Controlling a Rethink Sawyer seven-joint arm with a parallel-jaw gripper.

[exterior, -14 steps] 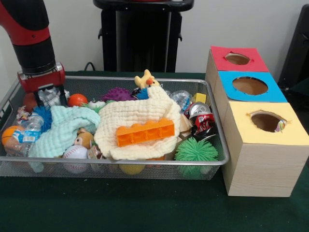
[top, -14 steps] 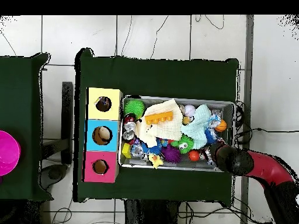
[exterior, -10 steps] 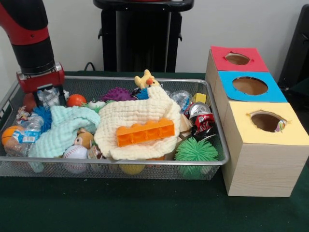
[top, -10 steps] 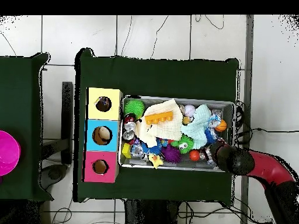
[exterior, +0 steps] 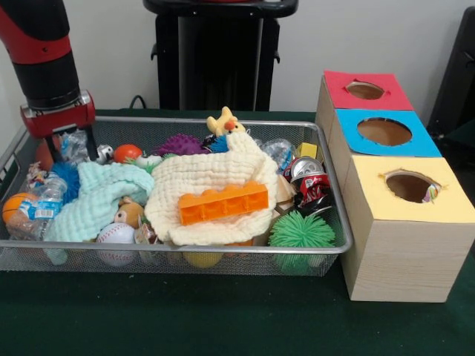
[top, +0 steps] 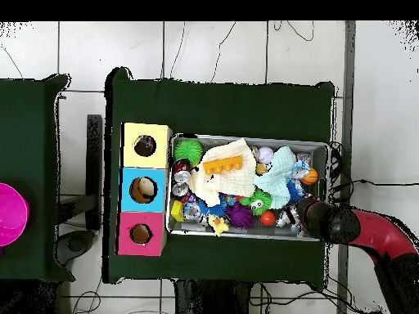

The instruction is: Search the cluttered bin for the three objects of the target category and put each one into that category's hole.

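Observation:
The wire mesh bin point(exterior: 185, 252) is crowded with toys and cloths. My gripper point(exterior: 72, 148) is at the bin's far left corner, its fingers open around a pale crumpled floppy piece point(exterior: 74, 141) in the clutter; its print is too small to tell. In the overhead view the gripper point(top: 304, 214) is at the bin's point(top: 245, 137) lower right corner. The yellow-topped hole point(exterior: 408, 185) is in the nearest wooden box, right of the bin, and a bit of printed piece point(exterior: 431, 193) shows at its right edge. The yellow hole also shows overhead point(top: 145, 146).
A cream waffle cloth point(exterior: 208, 182) with an orange brick point(exterior: 223, 202) on it covers the bin's middle. A mint-green cloth point(exterior: 96, 196) lies left of it. Balls, a crushed can point(exterior: 308, 178) and a green spiky ball point(exterior: 300, 231) lie around. Blue-topped point(exterior: 384, 131) and red-topped point(exterior: 364, 90) boxes stand behind.
My gripper has risen a little and shifted slightly left, its fingers still open around the pale piece. A small black-and-white ball now shows beside it, next to the orange ball.

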